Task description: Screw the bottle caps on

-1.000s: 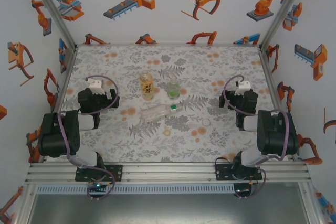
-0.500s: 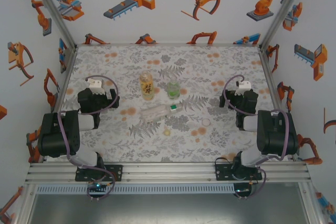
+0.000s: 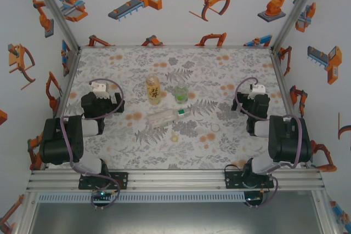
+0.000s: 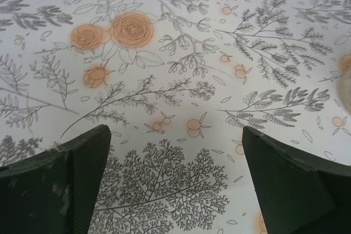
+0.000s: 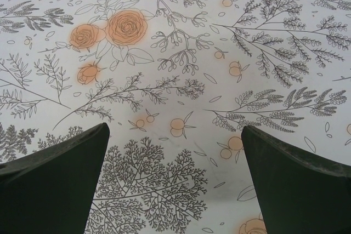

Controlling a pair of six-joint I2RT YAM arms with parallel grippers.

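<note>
Three bottles sit mid-table in the top view. An amber bottle (image 3: 153,90) with a yellow label stands upright, and a squat green-tinted bottle (image 3: 181,93) stands to its right. In front of them a slim colourless bottle (image 3: 166,117) with a green label lies on its side. A pale yellow bottle cap (image 3: 174,138) and a whitish bottle cap (image 3: 215,127) lie loose on the cloth nearer the arms. My left gripper (image 3: 99,92) (image 4: 174,130) hangs open over bare cloth, left of the bottles. The right gripper (image 3: 254,94) (image 5: 175,127) is open too, to their right and holding nothing.
A floral-print cloth (image 3: 219,69) covers the table. Walls (image 3: 181,20) with robot pictures close the far side and both flanks, and an aluminium rail (image 3: 175,179) runs along the near edge. A pale blurred rim (image 4: 346,89) shows at the right edge of the left wrist view.
The right wrist has shifted slightly to the right. The left arm, the bottles and the caps have not moved.
</note>
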